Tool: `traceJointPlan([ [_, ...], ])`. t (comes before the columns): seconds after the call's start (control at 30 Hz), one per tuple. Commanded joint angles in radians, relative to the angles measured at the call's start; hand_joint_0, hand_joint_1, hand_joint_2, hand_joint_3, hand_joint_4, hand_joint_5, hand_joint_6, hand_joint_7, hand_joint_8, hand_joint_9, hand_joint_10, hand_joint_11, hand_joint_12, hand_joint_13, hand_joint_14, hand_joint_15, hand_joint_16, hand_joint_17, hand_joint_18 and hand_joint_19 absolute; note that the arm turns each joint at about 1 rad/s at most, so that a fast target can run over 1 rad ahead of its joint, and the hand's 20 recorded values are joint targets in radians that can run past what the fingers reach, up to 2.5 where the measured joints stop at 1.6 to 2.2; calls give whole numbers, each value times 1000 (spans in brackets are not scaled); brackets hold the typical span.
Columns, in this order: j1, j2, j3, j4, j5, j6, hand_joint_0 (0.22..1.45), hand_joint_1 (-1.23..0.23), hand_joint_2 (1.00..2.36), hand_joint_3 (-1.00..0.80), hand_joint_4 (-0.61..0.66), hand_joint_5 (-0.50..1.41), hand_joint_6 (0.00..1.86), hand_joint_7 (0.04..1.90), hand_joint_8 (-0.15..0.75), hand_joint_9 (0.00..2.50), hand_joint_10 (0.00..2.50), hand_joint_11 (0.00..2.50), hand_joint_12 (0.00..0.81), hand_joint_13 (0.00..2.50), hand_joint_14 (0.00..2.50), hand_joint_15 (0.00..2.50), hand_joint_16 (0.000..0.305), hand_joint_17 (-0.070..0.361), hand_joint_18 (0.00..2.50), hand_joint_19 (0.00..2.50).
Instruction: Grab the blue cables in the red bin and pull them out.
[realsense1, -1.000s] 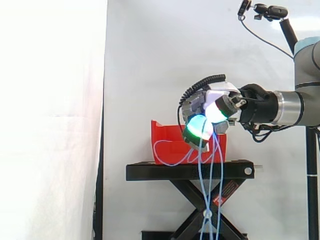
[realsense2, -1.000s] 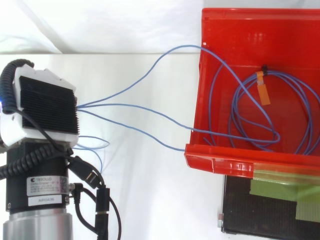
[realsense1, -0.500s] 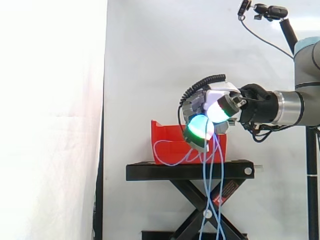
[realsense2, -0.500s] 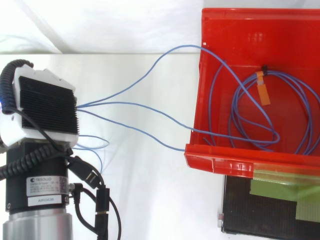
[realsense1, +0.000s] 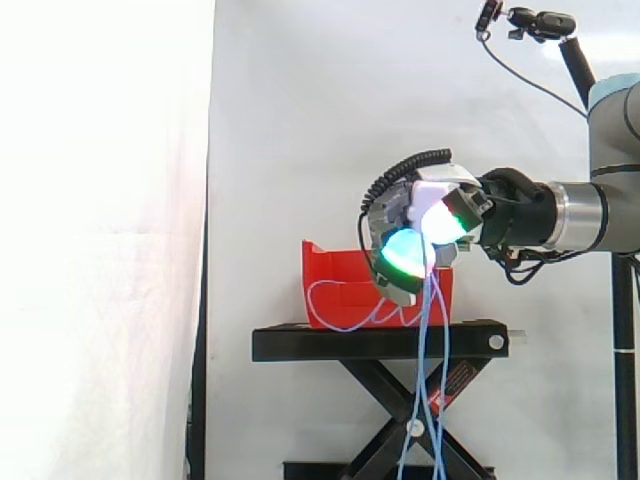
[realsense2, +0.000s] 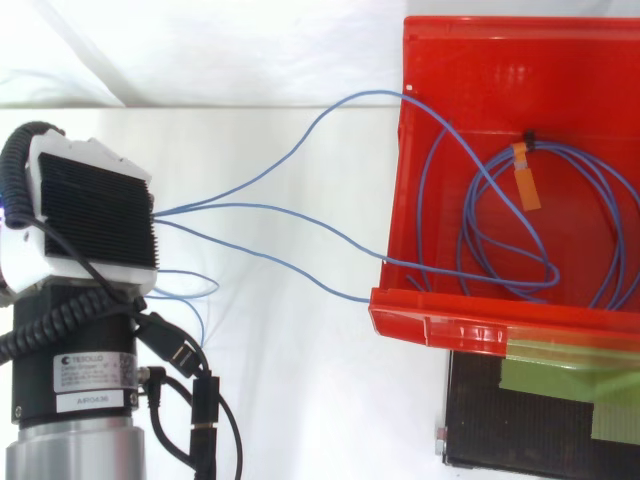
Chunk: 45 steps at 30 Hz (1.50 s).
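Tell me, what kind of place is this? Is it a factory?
Probably a robot test lab, not a factory: a white curtain hangs behind, a robot hand grips blue cables from a red bin on a black stand, and a camera watches.

The robot hand (realsense1: 432, 195) is holding the blue cables (realsense2: 375, 93) raised.

Cables (realsense2: 240, 206) lie in the bin (realsense2: 450, 325) — strands reach out to hand (realsense2: 95, 215).
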Motion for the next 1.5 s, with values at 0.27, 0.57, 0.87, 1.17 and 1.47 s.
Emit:
traceJointPlan([
  [0.27,0,0,0,-2,0,2,739,-978,1000,-1000,333,838,618,526,373,1162,57,1663,392,905,2500,584,51,115,990,883],
  [0.57,-2,0,0,-2,0,0,718,-967,1000,-1000,341,862,585,545,379,1165,68,1655,397,913,2500,575,53,119,1000,845],
  [0.87,0,0,0,-3,0,-1,702,-949,1000,-1000,345,881,551,566,379,1180,59,1641,402,916,2500,564,54,122,1004,806],
  [1.17,0,0,0,-6,0,-1,674,-930,1000,-1000,356,902,522,568,388,1189,67,1614,415,931,2500,554,57,128,1010,738],
  [1.47,-2,0,0,-6,-8,-3,665,-911,1000,-1000,360,918,477,577,392,1197,59,1619,416,941,2500,564,58,130,1016,708],
])
